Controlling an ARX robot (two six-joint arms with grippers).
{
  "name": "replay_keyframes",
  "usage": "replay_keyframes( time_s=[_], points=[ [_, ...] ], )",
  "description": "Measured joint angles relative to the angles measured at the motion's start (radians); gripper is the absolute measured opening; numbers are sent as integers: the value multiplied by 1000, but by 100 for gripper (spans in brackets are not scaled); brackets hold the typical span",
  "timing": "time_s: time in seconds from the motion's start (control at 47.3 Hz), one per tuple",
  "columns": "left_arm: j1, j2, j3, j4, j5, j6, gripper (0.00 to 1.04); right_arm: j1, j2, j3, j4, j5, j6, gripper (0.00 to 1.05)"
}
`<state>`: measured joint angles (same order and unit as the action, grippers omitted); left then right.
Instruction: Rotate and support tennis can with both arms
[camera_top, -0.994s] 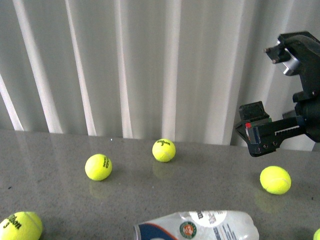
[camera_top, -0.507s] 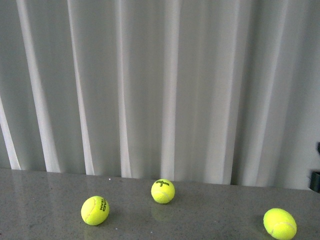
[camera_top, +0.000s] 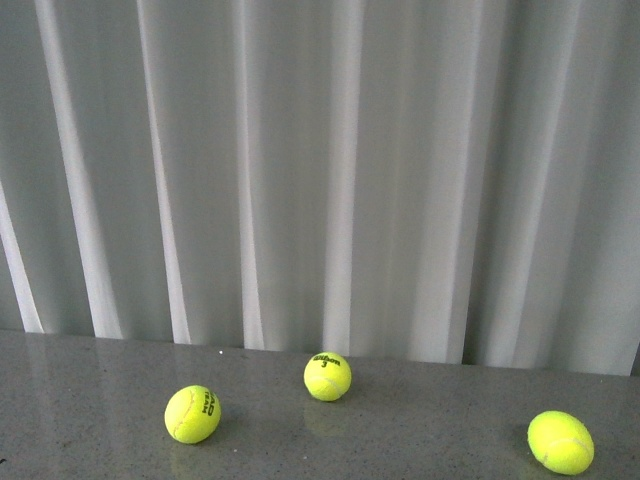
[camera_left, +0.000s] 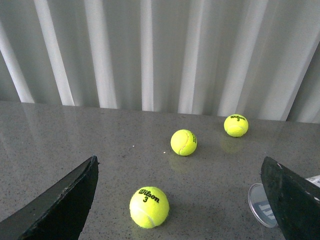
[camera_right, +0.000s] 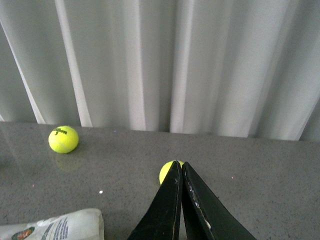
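Note:
The tennis can lies on its side on the grey table. In the left wrist view its round clear end (camera_left: 261, 205) shows, just inside the right-hand finger (camera_left: 292, 200) of my left gripper (camera_left: 180, 160). That gripper is open wide, with nothing between its fingers. In the right wrist view the can's white labelled end (camera_right: 55, 227) lies to one side of my right gripper (camera_right: 179, 165). This gripper is shut on nothing and is clear of the can. The front view shows neither the can nor the arms.
Three tennis balls (camera_top: 192, 413) (camera_top: 327, 376) (camera_top: 560, 441) lie on the table (camera_top: 440, 420) before a white curtain (camera_top: 330, 170). One ball (camera_left: 149, 206) sits between the left fingers' spread. Another (camera_right: 167, 171) peeks out behind the right fingertips.
The front view has shifted upward: the balls sit lower in the picture. The can and the right gripper, both in view a second ago, have dropped out of it.

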<state>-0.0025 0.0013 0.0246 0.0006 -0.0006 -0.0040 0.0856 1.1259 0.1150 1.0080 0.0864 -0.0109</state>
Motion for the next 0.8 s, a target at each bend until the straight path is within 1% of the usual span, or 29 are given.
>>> replay_keyframes(
  time_s=[0.063, 0.106, 0.148, 0.254, 0.423, 0.803],
  points=[
    [0, 0, 0, 0, 0, 0, 98, -8, -34, -31, -21, -16, 0, 3],
    [0, 0, 0, 0, -1, 0, 98, -36, -61, -41, -41, -63, 0, 3],
    [0, 0, 0, 0, 0, 0, 98, -58, -93, -48, -63, -82, 0, 3],
    [0, 0, 0, 0, 0, 0, 98, -83, -179, -68, -124, -80, 0, 3],
    [0, 0, 0, 0, 0, 0, 98, -84, -338, -97, -257, -85, 0, 3],
    [0, 0, 0, 0, 0, 0, 98, -84, -582, -111, -473, -87, 0, 3]
  ],
)
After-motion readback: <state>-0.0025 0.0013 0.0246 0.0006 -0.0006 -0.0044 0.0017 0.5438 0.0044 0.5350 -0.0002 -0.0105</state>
